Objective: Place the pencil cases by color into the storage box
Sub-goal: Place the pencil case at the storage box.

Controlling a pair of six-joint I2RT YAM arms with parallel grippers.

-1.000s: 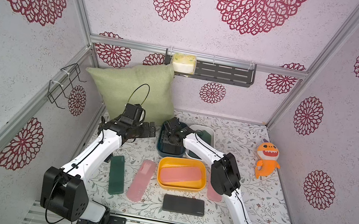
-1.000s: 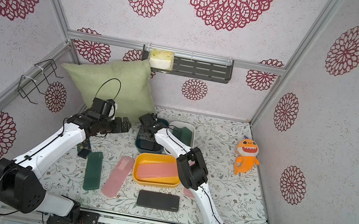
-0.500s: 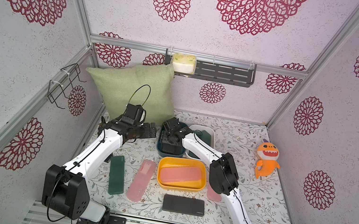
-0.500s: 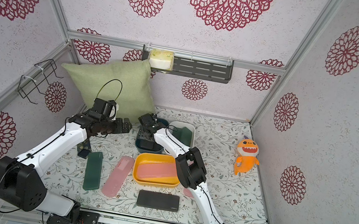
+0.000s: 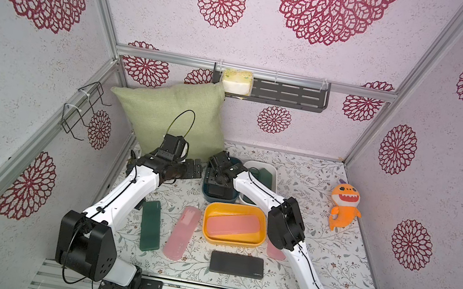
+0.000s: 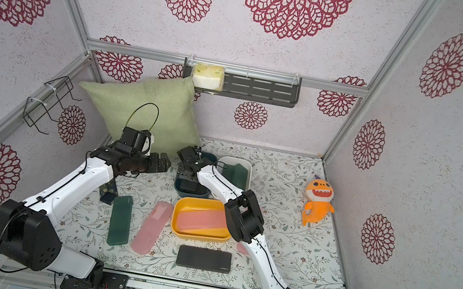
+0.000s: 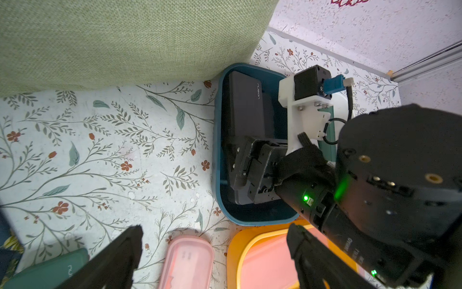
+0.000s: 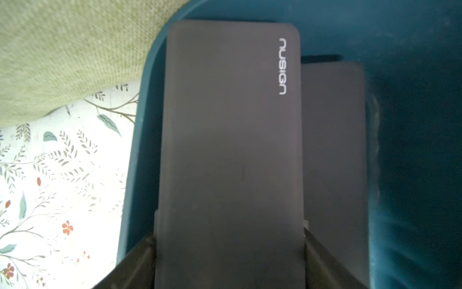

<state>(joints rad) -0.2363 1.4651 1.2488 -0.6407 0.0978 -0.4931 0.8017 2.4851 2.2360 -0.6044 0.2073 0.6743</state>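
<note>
Right fingers (image 8: 136,265) straddle the top black case (image 8: 230,150) in the blue bin (image 8: 412,125), can't tell if they're squeezing. Left fingers (image 7: 125,250) are wide open, empty. By the surface's (image 5: 331,265) front edge sits a loose black case (image 5: 236,264); further back, a pink case (image 5: 233,224) in the yellow bin (image 5: 234,241).

Pillow (image 7: 125,37) and right arm (image 5: 254,188) close over the blue bin (image 7: 216,140); bare table (image 7: 100,155) alongside.

A black case (image 8: 230,125) lies in the blue bin (image 8: 412,100) between my right gripper's (image 8: 230,225) fingers, a second black case (image 8: 332,162) lower beside it. A pink case (image 5: 233,225) lies in the yellow bin (image 5: 244,208), a green case (image 5: 264,177) in the white bin (image 5: 262,165); a loose green case (image 5: 150,226), loose pink case (image 5: 182,233) and loose black case (image 5: 236,264) lie flat outside
</note>
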